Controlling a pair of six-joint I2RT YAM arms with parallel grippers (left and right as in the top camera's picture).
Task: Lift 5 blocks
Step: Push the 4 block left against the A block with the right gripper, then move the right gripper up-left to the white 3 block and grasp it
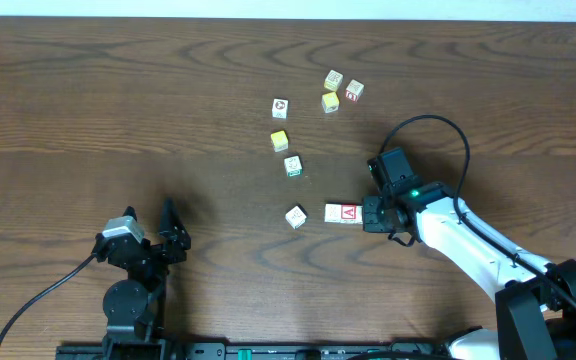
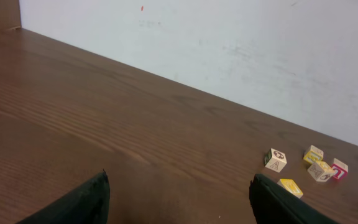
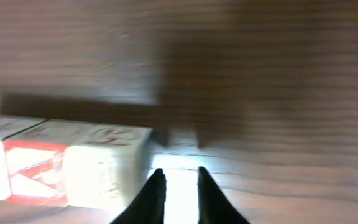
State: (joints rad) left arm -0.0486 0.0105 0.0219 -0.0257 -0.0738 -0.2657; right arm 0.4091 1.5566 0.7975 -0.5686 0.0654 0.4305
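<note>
**A:** what's the surface in this one, anybody know?

**B:** just a dark brown wood-grain table (image 1: 88, 90). Long wavy grain running side to side, kinda matte finish.

**A:** anything behind it?

**B:** yeah, a plain white wall (image 2: 241, 56) meets the far edge of the table. It's a bit smudgy, with a tiny red speck (image 2: 142, 8) up near the top. From overhead it's only a pale band along the top edge. Light's soft and even, tho the right wrist view catches a bright glare patch (image 3: 253, 177) on the wood.

Our left gripper (image 2: 178, 208) held raised, fingers spread wide, our right arm (image 1: 468, 235) reaching inward, right gripper (image 3: 178, 193) fingers barely parted, empty.
</note>
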